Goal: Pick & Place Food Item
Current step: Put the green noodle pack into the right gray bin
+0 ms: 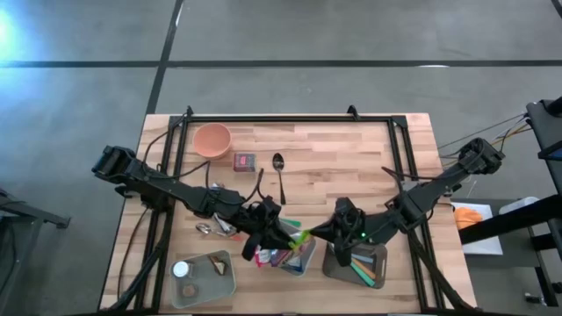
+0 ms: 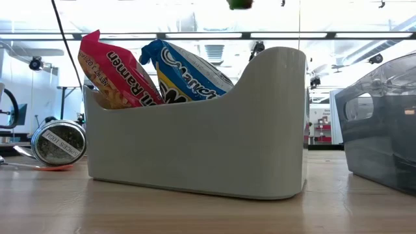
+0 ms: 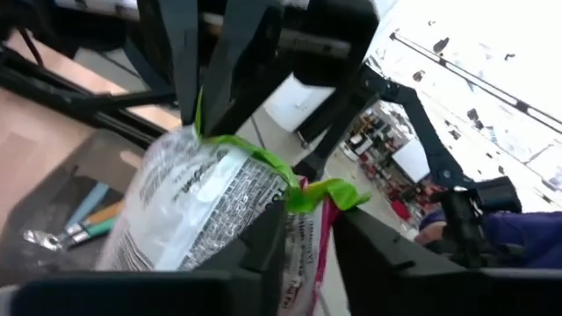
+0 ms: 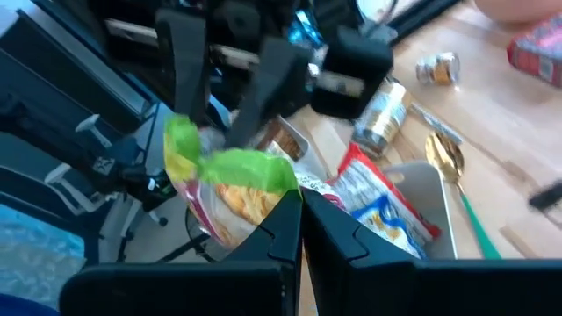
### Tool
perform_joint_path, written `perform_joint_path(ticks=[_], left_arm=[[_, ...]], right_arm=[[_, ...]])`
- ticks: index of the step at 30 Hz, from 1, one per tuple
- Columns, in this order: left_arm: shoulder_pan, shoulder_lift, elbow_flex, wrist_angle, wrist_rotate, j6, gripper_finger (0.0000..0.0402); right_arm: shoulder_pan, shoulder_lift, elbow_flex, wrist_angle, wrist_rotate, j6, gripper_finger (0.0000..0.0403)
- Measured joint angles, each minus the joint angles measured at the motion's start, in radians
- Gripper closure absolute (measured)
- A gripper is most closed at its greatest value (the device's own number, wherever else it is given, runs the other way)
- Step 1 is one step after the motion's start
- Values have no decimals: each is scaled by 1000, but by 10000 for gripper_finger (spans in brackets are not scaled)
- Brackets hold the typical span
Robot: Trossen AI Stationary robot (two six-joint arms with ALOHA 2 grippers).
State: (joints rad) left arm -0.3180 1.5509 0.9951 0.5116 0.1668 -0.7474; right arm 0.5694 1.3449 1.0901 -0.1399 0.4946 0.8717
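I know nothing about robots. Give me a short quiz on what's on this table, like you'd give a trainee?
1. True or false: the spoon lies on the table, outside the grey bin.
2. The right gripper is shut on a packet. What colour is the packet's top edge? A red, B green, C blue.
3. Fill in: the red packet standing in the grey bin reads "____".

Key: 1 true; 2 B; 3 Ramen.
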Motion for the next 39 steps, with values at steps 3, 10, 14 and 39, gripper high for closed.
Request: perform_joint_path(ticks=[3, 10, 14, 39], left_arm=[[0, 0, 0, 0, 14, -20, 261], [5, 0, 0, -10, 19, -41, 200], [9, 0, 0, -11, 28, -62, 176], [73, -55, 0, -125, 165, -88, 140]], right_arm=[[-2, 0, 0, 44, 2, -42, 395], [-1, 0, 0, 72, 2, -64, 395], [-1, 6, 0, 76, -18, -64, 395], [0, 58, 0, 177, -85, -117, 395]])
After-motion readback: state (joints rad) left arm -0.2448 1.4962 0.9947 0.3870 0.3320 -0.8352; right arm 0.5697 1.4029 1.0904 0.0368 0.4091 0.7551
